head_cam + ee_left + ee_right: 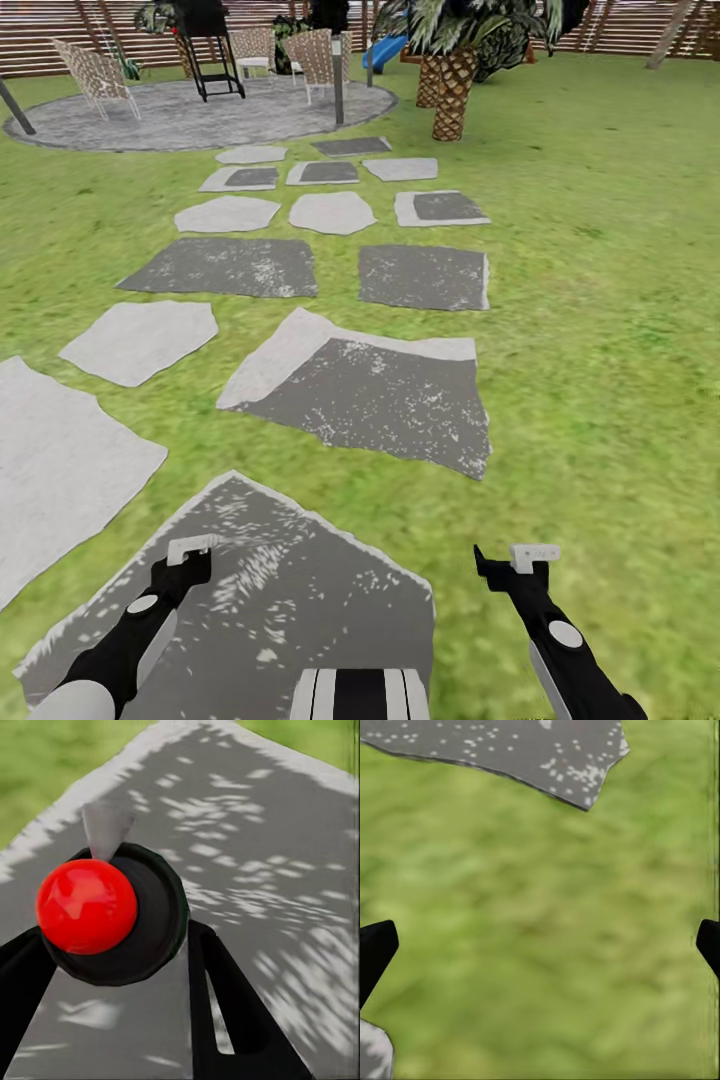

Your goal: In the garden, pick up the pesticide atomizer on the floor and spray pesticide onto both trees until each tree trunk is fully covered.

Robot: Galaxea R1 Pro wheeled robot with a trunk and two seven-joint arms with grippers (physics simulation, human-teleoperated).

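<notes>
left end effector [112, 967] clamps a red-knobbed atomizer [112, 911] over paving [285, 855].

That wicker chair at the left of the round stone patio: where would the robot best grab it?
Probably take the wicker chair by its backrest's top rail, from behind and above. It stands upright, and that rail looks slim enough to close a hand around; the woven back and seat are broad panels.

You looked over a grass lawn [610, 330] crossed by grey stone slabs [375, 395]. Farther off lay a round paved patio [200, 115] with wicker chairs [95, 75] and a black grill [215, 45], palms [452, 85], and a slatted fence [620, 25] behind.
</notes>
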